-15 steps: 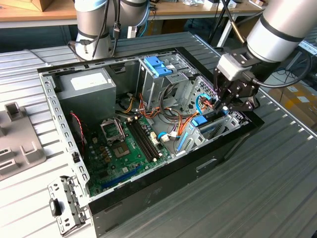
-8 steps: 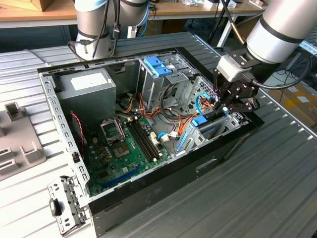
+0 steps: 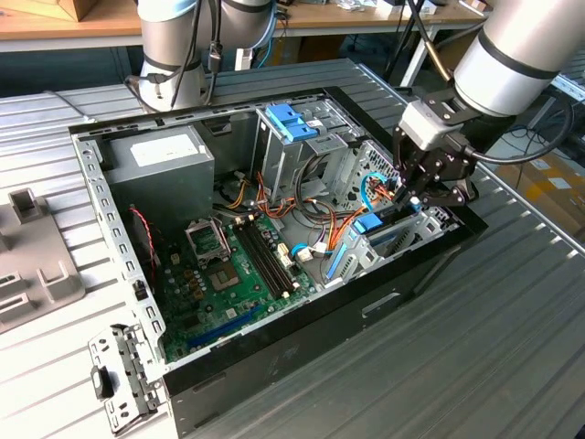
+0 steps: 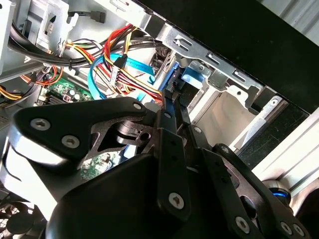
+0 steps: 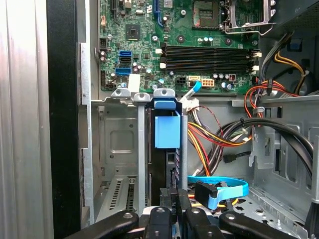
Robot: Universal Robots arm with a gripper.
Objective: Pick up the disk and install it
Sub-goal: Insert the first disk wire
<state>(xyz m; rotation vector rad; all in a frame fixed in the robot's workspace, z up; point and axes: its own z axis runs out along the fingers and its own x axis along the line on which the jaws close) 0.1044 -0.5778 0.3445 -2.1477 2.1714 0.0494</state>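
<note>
The disk point(image 5: 167, 130) stands on edge in the narrow metal drive bay at the front corner of the open computer case point(image 3: 274, 352). Its blue plastic rail shows in both wrist views. In the exterior view the disk point(image 3: 368, 224) is a dark slab with blue ends at the top of that bay, on the exterior view's right. My gripper point(image 3: 409, 203) reaches down to it. The fingers point(image 5: 168, 199) lie side by side with a small gap, so the gripper point(image 5: 177, 191) is nearly shut. In the second wrist view the gripper point(image 4: 174, 97) has its tips closed around the edge of the disk's carrier.
Bundles of red, yellow, orange and blue cables point(image 5: 219, 137) crowd the space beside the bay. The green motherboard point(image 3: 233, 265) fills the case floor. A grey power supply point(image 3: 160, 165) and a tall cage with a light-blue top point(image 3: 292, 123) stand at the back. A second arm's base point(image 3: 174, 55) rises behind the case.
</note>
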